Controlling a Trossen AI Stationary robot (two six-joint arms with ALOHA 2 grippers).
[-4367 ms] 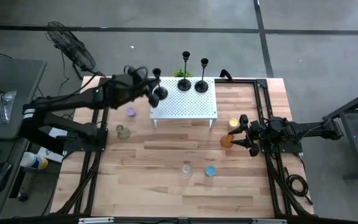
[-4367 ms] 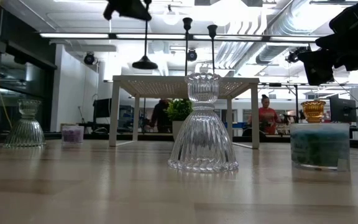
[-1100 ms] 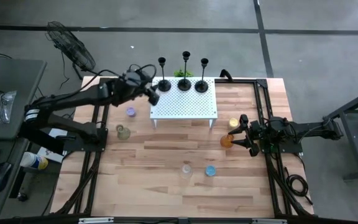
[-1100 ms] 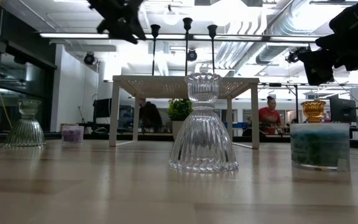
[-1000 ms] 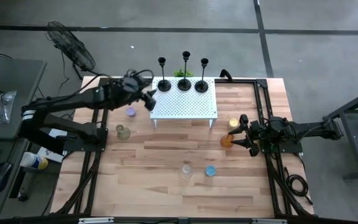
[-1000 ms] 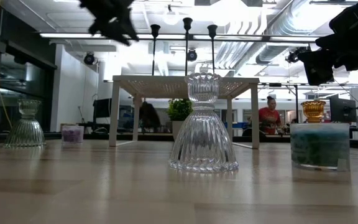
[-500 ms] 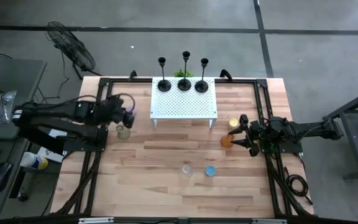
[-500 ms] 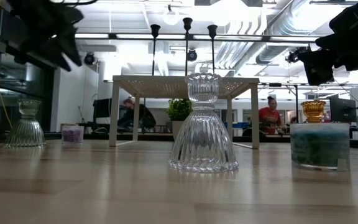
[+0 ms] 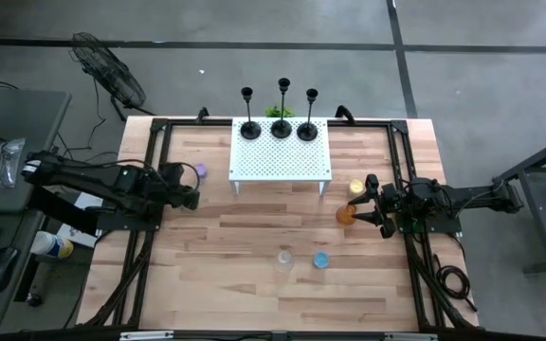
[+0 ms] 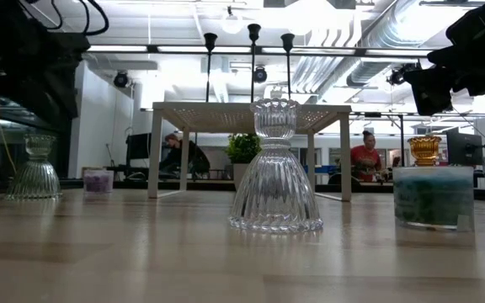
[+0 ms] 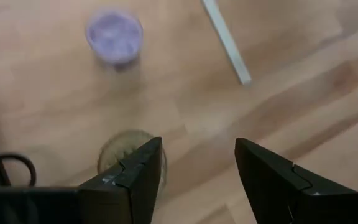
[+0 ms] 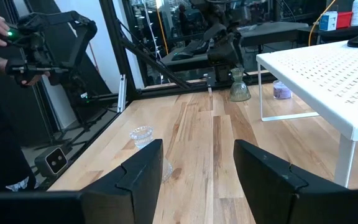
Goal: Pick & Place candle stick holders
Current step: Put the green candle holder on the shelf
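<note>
One camera hangs overhead, looking straight down on the whole worktop (image 9: 254,246). Another sits at worktop level, close behind a clear holder (image 10: 275,168), facing the room. Each wrist camera looks past its own fingers; all four show the white rack (image 9: 282,156).

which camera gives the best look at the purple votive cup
The left wrist view: the purple votive cup shows large from above, unobstructed. The high view shows it as a small dot beside the white stand; the low view and right wrist view show it small and distant.
</note>
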